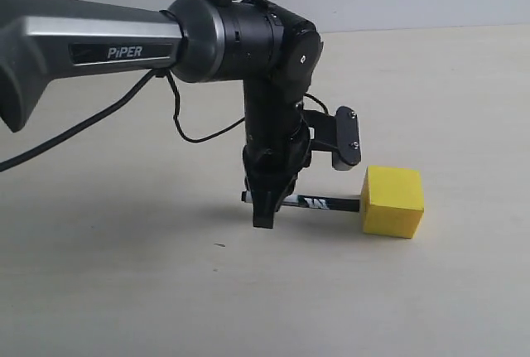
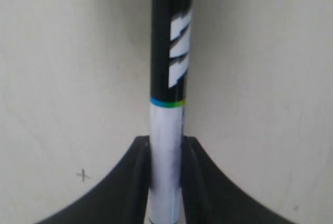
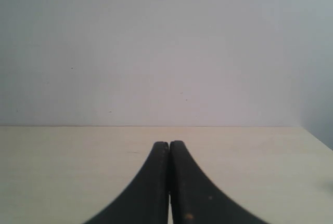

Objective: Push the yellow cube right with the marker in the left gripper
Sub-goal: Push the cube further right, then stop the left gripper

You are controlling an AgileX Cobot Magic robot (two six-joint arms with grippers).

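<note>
Left gripper [image 1: 265, 212] fingers [image 2: 136, 182] clench the marker [image 1: 327, 203], its end at the yellow cube [image 1: 392, 201]; an off-centre push could spin it aside

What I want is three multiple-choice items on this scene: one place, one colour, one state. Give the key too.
1. Where does the cube sit?
A. at the black end of the marker
B. on top of the marker
C. far from the marker

2. What colour is the part of the marker clamped by the left gripper?
A. black
B. white
C. yellow

3. How is the right gripper?
A. wide open
B. holding a cube
C. shut, empty

Key:
1 A, the marker's black end reaches the cube's side in the exterior view.
2 B, the jaws close on the white barrel.
3 C, its jaws meet with nothing between them.
</note>
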